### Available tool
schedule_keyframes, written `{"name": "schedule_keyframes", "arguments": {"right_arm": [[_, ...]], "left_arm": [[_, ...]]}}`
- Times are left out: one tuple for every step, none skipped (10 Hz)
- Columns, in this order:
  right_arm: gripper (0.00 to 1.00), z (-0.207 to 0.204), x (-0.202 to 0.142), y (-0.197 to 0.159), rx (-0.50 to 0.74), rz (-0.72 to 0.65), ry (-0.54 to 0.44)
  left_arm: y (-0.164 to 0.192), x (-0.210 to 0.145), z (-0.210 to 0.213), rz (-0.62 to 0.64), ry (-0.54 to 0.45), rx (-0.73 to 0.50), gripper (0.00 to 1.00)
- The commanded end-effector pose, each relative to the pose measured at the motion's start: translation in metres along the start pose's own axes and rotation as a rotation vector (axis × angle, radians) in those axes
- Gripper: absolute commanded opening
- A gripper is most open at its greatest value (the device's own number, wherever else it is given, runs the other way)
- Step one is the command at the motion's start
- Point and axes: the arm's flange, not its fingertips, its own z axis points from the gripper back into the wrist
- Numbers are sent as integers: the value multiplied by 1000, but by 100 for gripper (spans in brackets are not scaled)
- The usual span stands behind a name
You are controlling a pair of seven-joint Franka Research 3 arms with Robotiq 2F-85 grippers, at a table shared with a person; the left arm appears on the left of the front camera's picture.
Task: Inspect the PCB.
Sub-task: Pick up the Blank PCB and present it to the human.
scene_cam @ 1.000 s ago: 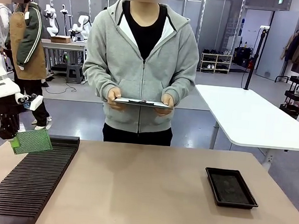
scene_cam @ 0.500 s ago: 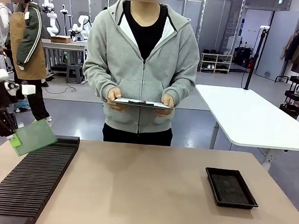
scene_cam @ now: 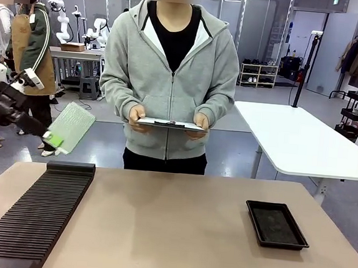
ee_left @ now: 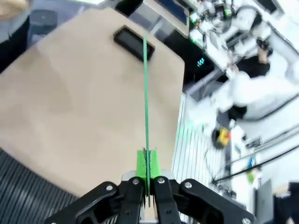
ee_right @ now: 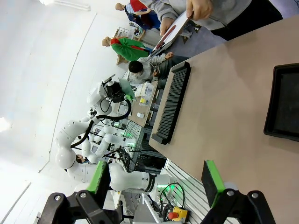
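The PCB, a thin green board with a speckled face, hangs in the air at the far left. It is tilted, above and behind the far end of the black slotted rack. My left gripper is shut on its lower left corner. In the left wrist view the PCB shows edge-on as a thin green line rising from the closed green pads. My right gripper stands open above the table, nothing between its fingers.
A person in a grey hoodie stands at the far side holding a grey clipboard in both hands. A shallow black tray lies on the right of the tan table. A white table stands behind on the right.
My left arm has lifted the PCB from just over the rack's far end up and to the right, and the board now tilts more steeply. The person and tray have not moved.
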Motion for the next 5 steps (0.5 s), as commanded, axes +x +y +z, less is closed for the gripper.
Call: {"name": "schedule_keyframes", "arguments": {"right_arm": [[100,-1,3,1,11,21,-10],[100,-1,3,1,11,21,-10],[100,-1,3,1,11,21,-10],[100,-1,3,1,11,21,-10],[100,-1,3,1,11,21,-10]], "left_arm": [[4,7,-25,67,-142,-23,0],[5,11,-30,65,-165,-15,0],[4,16,-29,54,-169,-14,0],[10,17,-32,139,-167,-72,0],[20,16,-33,256,-158,-71,0]]}}
